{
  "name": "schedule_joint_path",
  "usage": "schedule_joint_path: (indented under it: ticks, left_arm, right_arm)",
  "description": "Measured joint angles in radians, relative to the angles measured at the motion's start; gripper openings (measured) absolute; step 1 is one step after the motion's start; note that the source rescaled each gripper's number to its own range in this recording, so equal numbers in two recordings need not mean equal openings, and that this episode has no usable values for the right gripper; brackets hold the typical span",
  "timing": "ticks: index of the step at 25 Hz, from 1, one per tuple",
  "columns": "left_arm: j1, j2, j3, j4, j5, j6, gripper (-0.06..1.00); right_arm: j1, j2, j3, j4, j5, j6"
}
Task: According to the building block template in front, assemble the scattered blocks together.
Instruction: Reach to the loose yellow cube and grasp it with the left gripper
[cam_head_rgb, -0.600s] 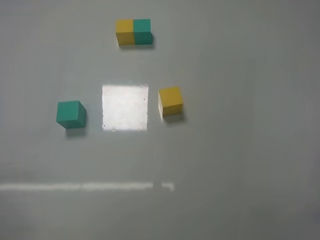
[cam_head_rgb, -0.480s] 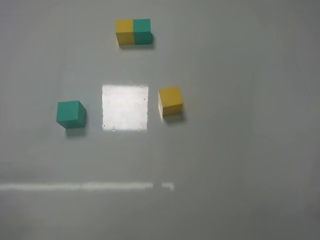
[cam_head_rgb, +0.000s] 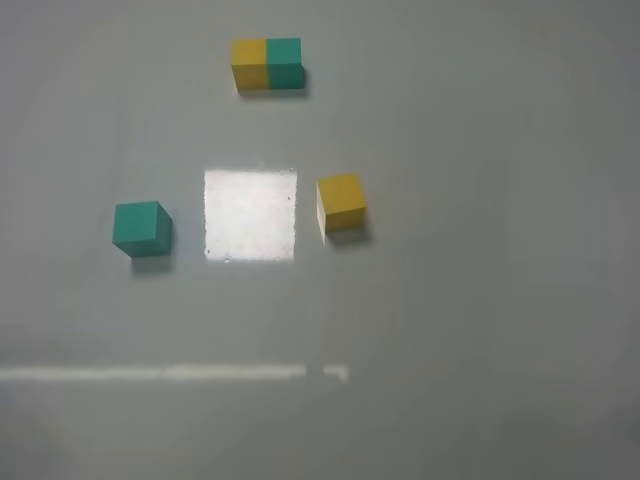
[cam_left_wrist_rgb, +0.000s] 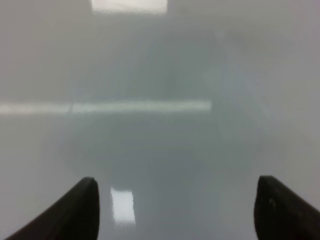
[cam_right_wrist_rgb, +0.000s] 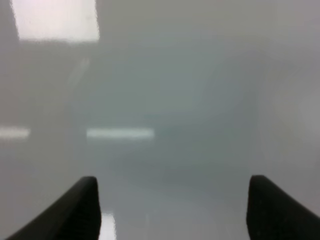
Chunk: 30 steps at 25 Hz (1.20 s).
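In the exterior high view the template (cam_head_rgb: 267, 64) lies at the far middle, a joined bar with yellow on the left and teal-green on the right. The loose teal-green cube (cam_head_rgb: 140, 228) sits at the left. The loose yellow cube (cam_head_rgb: 342, 203) sits right of centre. They are well apart. Neither arm shows in that view. In the left wrist view my left gripper (cam_left_wrist_rgb: 177, 205) is open over bare table, with nothing between its dark fingertips (cam_left_wrist_rgb: 80, 205). In the right wrist view my right gripper (cam_right_wrist_rgb: 172, 205) is open and empty too.
A bright square glare patch (cam_head_rgb: 250, 214) lies on the glossy grey table (cam_head_rgb: 480, 300) between the two loose cubes. A thin bright reflection stripe (cam_head_rgb: 170, 373) runs across the near part of the table.
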Motion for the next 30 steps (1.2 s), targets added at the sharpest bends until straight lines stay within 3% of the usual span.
schedule_joint_path:
  ticks: [6,10,25,30]
  left_arm:
    - [-0.008,0.076,-0.100,0.003,0.028,0.059,0.48]
    - [-0.069,0.199,-0.197,0.029,0.028,0.105,0.48]
    - [-0.514,0.705,-0.500,0.268,0.058,0.146,0.48]
    - [-0.657,0.845,-0.576,0.342,0.068,0.206,0.48]
  right_arm:
    - [0.000,0.000,0.000,0.000,0.000,0.000]
    - [0.000,0.000,0.000,0.000,0.000,0.000]
    - [0.000,0.000,0.000,0.000,0.000,0.000]
    - [0.000,0.000,0.000,0.000,0.000,0.000]
